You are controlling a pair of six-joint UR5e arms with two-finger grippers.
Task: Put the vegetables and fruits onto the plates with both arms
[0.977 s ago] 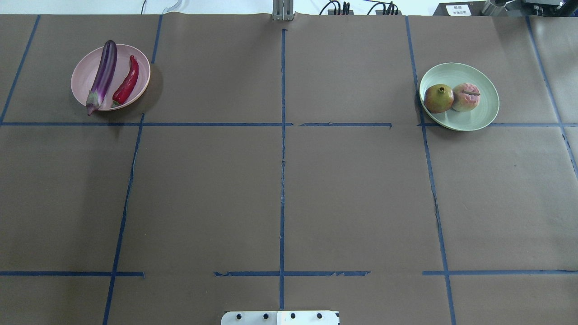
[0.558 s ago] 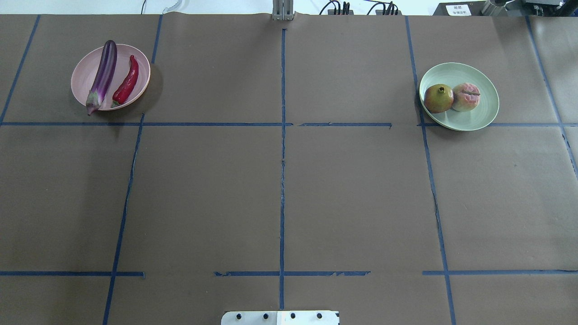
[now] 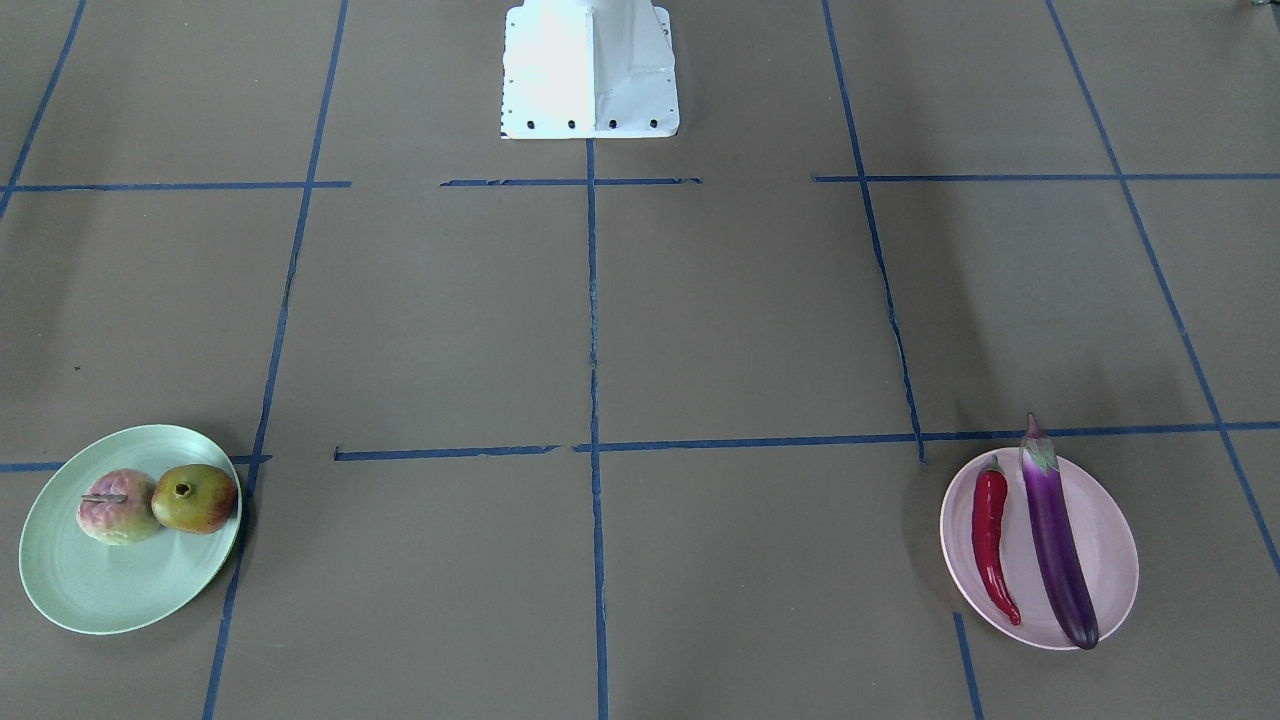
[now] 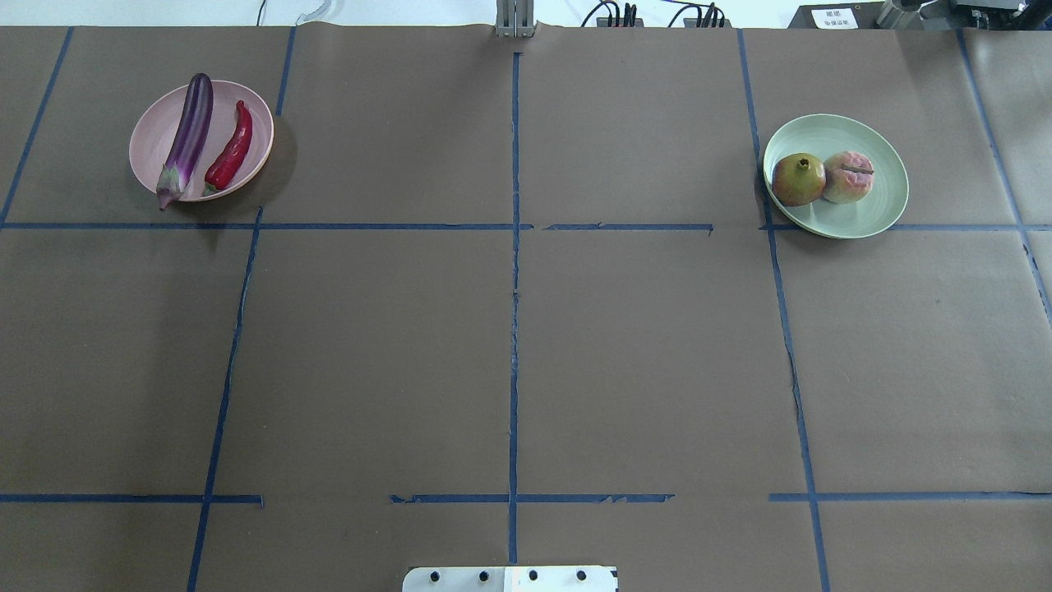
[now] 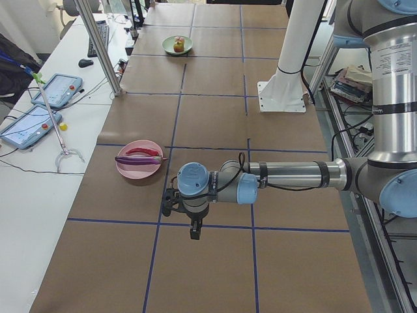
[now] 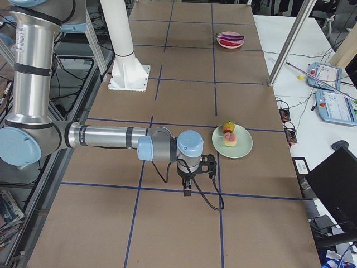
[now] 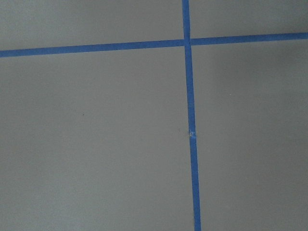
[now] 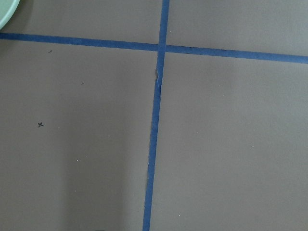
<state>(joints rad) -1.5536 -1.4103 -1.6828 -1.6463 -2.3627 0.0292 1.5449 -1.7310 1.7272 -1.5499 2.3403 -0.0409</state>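
The purple eggplant [image 4: 187, 136] and red chili pepper [image 4: 232, 152] lie side by side on the pink plate [image 4: 148, 144] at the far left. The yellow-green and red fruit [image 4: 797, 179] and the pink-green fruit [image 4: 848, 177] sit touching on the mint plate [image 4: 871, 210] at the far right. Neither gripper shows in the overhead or front views. The left gripper [image 5: 195, 231] hangs above the paper, apart from the pink plate [image 5: 138, 167]. The right gripper [image 6: 187, 190] hangs near the mint plate [image 6: 241, 146]. I cannot tell whether either is open or shut.
Brown paper with blue tape lines [image 4: 514, 329] covers the table. The white robot base [image 3: 590, 70] stands at the near middle edge. Both wrist views show only paper and tape; the mint plate's rim [image 8: 6, 9] shows in a corner of the right wrist view.
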